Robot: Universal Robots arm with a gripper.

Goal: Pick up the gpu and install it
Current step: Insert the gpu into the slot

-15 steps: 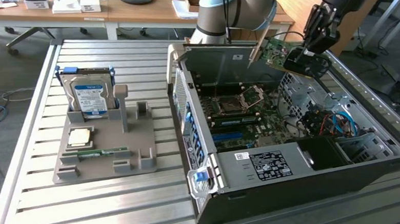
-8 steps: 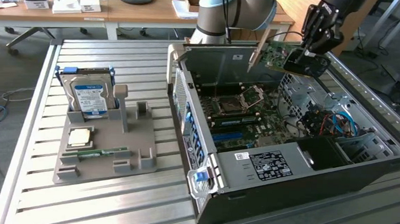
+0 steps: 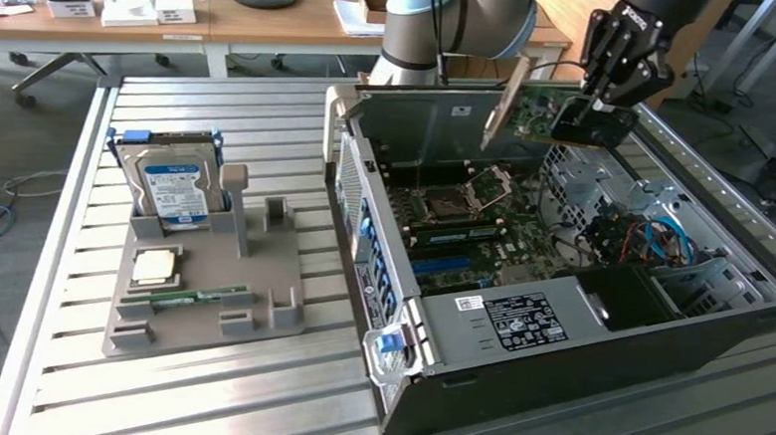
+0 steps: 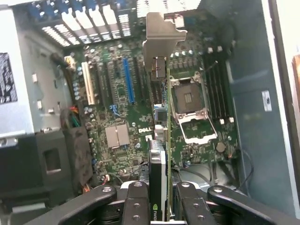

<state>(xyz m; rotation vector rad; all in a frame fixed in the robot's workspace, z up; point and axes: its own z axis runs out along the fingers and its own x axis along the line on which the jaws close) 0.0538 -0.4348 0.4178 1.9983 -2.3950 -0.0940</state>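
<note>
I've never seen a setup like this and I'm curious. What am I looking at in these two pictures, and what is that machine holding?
It is a robot arm with a claw. One picture comes from a camera off the arm; the other from a camera on its wrist, looking down into an open computer case at the motherboard. The claw is shut on the gpu, held above the case. Beside the case, on the table, a grey holder carries a hard drive and a memory stick.

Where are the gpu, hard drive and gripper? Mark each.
gpu (image 3: 537,108), exterior view, green board.
hard drive (image 3: 177,194), exterior view, blue-white label.
gripper (image 4: 161,199), wrist view, midway between fingertips.
</note>
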